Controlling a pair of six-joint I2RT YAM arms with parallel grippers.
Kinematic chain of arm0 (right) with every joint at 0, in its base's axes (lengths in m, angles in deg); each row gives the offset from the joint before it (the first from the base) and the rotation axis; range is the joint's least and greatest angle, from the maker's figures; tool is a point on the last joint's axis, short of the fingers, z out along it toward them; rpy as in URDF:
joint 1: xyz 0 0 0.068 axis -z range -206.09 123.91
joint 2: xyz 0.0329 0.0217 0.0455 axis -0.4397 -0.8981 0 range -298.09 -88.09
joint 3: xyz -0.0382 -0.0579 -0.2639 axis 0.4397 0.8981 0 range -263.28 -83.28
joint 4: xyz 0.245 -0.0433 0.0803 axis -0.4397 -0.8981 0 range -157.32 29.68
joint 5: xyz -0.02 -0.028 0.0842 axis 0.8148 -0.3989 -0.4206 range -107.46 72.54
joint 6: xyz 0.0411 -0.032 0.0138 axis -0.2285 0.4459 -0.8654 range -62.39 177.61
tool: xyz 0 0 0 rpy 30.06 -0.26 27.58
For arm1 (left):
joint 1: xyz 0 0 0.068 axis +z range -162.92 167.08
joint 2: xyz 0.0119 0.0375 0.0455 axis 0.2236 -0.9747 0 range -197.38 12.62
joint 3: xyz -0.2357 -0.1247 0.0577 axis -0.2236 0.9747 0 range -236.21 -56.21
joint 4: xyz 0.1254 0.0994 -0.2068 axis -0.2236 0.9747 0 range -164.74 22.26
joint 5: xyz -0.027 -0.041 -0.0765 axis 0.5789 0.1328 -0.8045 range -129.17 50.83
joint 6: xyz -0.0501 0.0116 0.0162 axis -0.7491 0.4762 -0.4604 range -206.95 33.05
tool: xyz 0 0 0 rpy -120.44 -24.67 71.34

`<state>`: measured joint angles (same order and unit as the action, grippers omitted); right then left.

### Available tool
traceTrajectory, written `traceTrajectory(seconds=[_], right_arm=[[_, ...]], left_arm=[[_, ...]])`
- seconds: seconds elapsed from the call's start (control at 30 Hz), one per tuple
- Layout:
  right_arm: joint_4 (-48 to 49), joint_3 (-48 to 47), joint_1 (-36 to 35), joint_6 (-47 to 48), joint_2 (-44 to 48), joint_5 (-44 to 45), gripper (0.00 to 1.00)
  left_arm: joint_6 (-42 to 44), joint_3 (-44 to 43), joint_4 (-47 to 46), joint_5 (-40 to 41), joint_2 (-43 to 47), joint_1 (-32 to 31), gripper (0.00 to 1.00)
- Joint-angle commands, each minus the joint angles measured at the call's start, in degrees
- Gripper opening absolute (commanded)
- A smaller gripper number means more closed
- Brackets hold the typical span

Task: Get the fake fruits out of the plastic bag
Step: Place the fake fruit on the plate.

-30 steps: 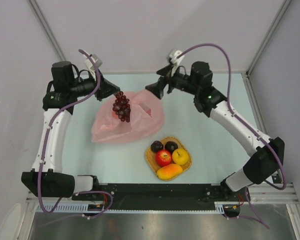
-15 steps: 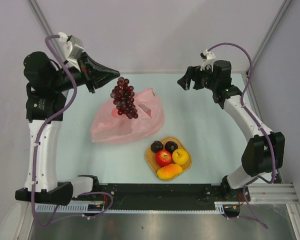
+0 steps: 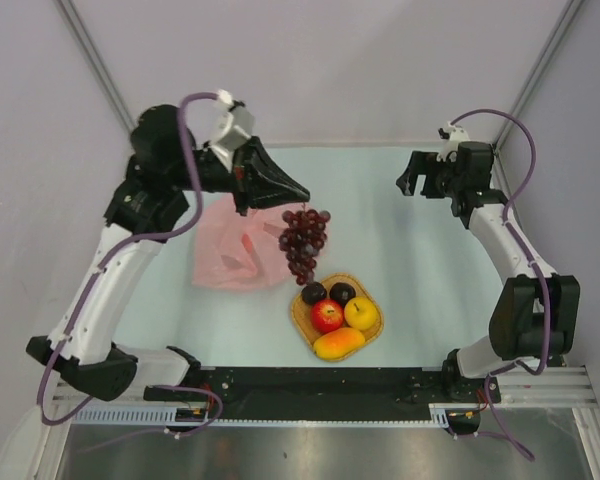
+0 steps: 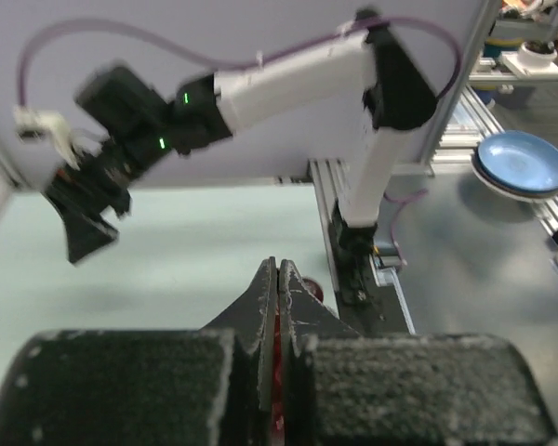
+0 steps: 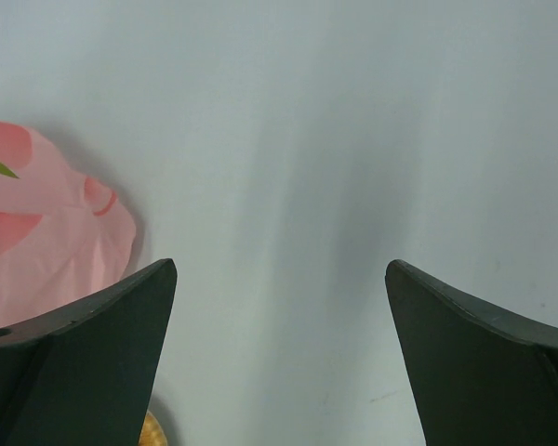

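My left gripper [image 3: 302,194] is shut on the stem of the dark purple grape bunch [image 3: 303,243], which hangs in the air just above the tray's far edge. In the left wrist view the jaws [image 4: 279,269] are pressed together with a sliver of red grape between them. The pink plastic bag [image 3: 230,250] lies crumpled and flat on the table, left of the grapes. The woven tray [image 3: 372,331] holds two dark plums [image 3: 314,293], a red apple [image 3: 327,316], a yellow round fruit [image 3: 360,313] and a mango [image 3: 339,344]. My right gripper [image 3: 408,182] is open and empty at the far right; it also shows in the right wrist view [image 5: 279,279].
The bag's edge shows in the right wrist view [image 5: 46,232], with the tray's rim [image 5: 152,430] at the bottom. The enclosure's walls and metal posts ring the table. The black rail runs along the near edge.
My left gripper swung right and nearer with the grape bunch, from over the bag to above the tray's far edge. My right gripper drew back to the right. The bag has sagged flatter.
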<state>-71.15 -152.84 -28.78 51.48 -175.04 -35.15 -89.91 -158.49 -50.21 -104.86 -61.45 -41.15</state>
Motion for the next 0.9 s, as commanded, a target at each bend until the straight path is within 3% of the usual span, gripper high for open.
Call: traceTrajectory(seconds=[0.0,0.33,0.53,0.67,0.87], right_arm=[[1.7,2.6,0.8,1.1,5.9,-0.1,1.0],[3.5,12.3,5.1,-0.2,15.2,-1.8,1.0],[4.1,15.9,7.5,-0.5,18.3,-2.3,1.0],[7.8,18.9,10.0,-4.1,19.0,-3.7,1.0],[6.1,19.7,12.7,-4.1,19.5,-4.1,1.0]], left_arm=[[5.0,5.9,1.8,1.2,-2.6,-3.8,0.0],[13.4,13.1,6.5,4.1,-7.2,-11.7,0.0],[13.9,19.4,6.4,5.0,-4.3,-14.6,0.0],[14.7,20.7,6.7,4.7,-3.8,-15.5,0.0],[13.8,22.8,5.2,4.1,-3.7,-17.8,0.0]])
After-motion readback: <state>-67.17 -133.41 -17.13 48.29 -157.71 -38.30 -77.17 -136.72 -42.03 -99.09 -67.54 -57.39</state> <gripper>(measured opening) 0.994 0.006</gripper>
